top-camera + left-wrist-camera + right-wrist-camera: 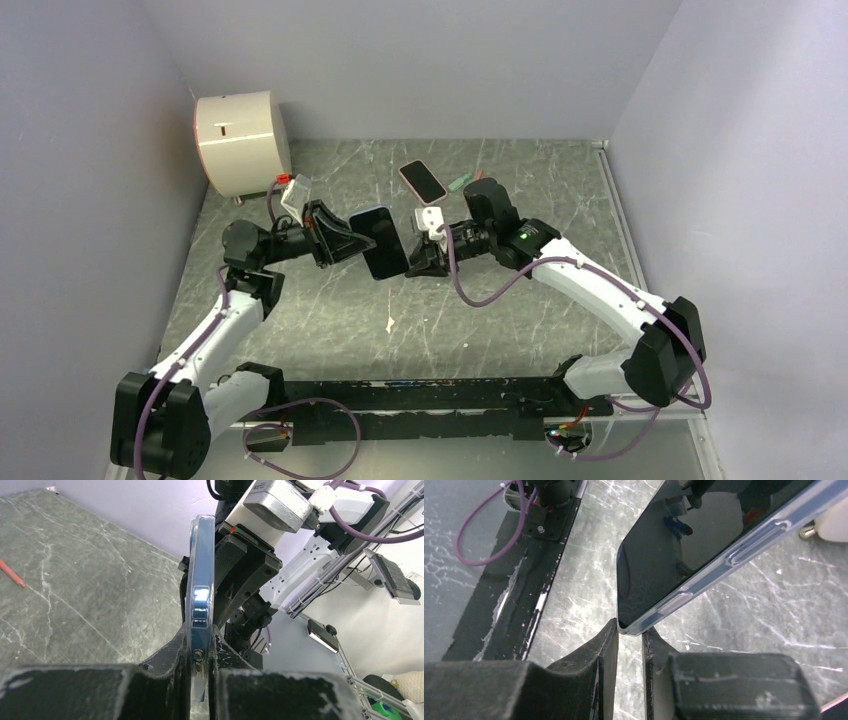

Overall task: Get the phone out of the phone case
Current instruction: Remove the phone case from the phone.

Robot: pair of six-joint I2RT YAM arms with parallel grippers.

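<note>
While the left tool [200, 647] clamps the cased phone [383, 242] by its left edge above the bench [320, 305] centre, the right tool [630, 632] stands narrowed at its right corner. That one grips the corner.

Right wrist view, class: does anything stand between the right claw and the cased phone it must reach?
Nothing visible does. The tips of the right claw sit at a corner of the cased phone, with no object between them. The left claw clamps the opposite side, clear of that approach.
</note>
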